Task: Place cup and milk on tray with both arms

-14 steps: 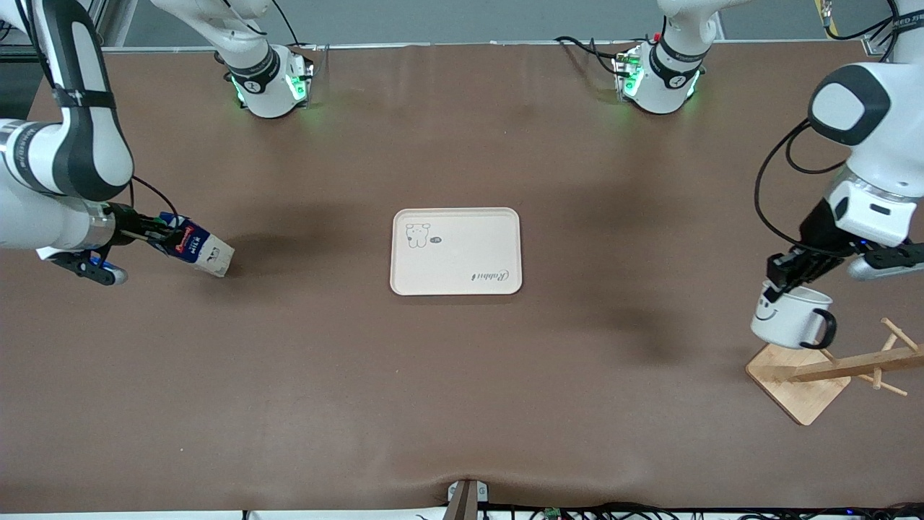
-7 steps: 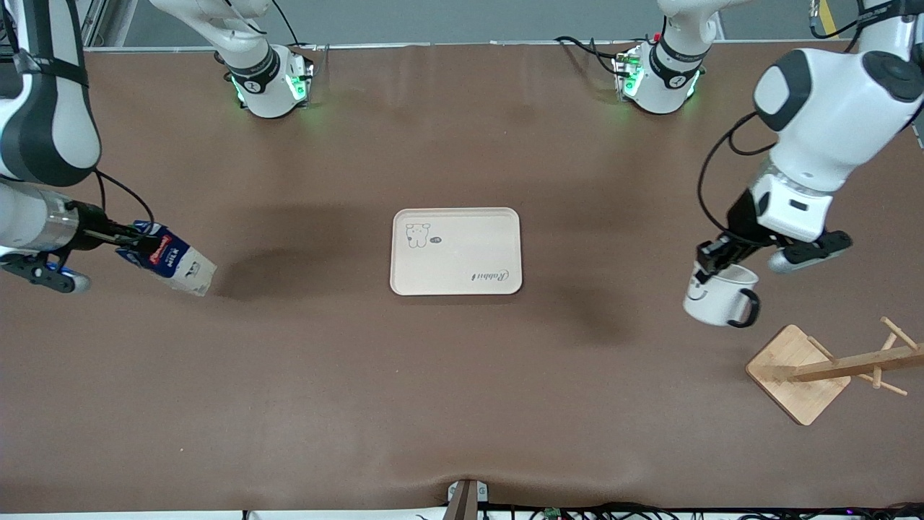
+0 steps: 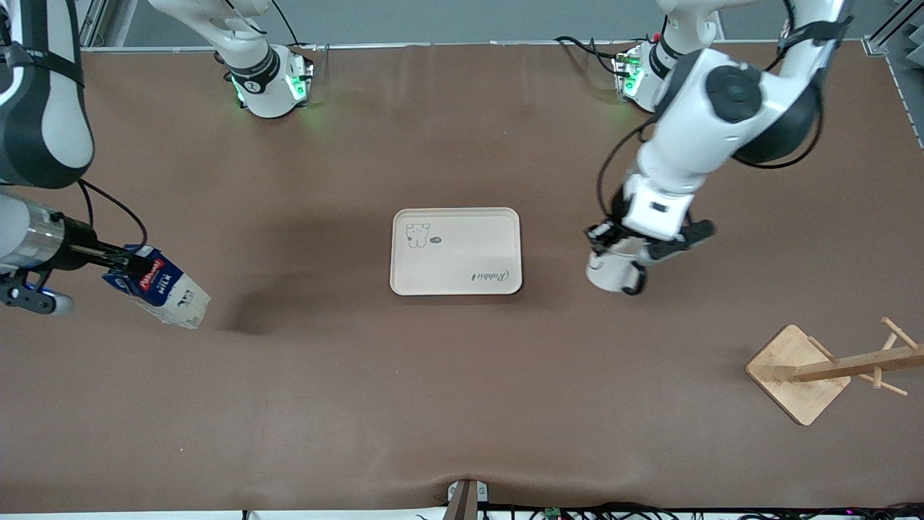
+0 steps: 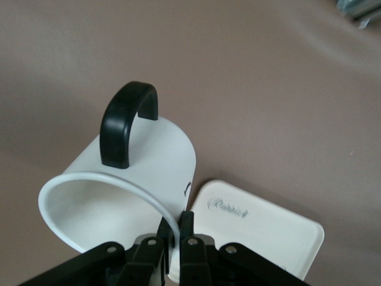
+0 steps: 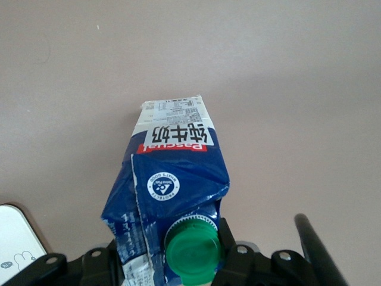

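Note:
My left gripper (image 3: 605,242) is shut on the rim of the white cup (image 3: 613,271). It holds the cup over the bare table just beside the cream tray (image 3: 455,251), on the side toward the left arm's end. In the left wrist view the fingers (image 4: 191,225) pinch the cup's wall (image 4: 149,161), black handle up, with the tray (image 4: 262,232) below. My right gripper (image 3: 119,266) is shut on the top of the tilted dark-blue milk carton (image 3: 160,287), over the table at the right arm's end. The right wrist view shows the carton (image 5: 172,173) and its green cap (image 5: 191,245) between the fingers.
A wooden mug rack with a square base (image 3: 798,372) stands at the left arm's end, nearer to the front camera than the cup. The tray has nothing on it. A tray corner (image 5: 18,235) shows in the right wrist view.
My left arm has carried the cup from over the wooden rack to just beside the tray. My right arm has shifted the milk nearer to the front camera and slightly away from the tray.

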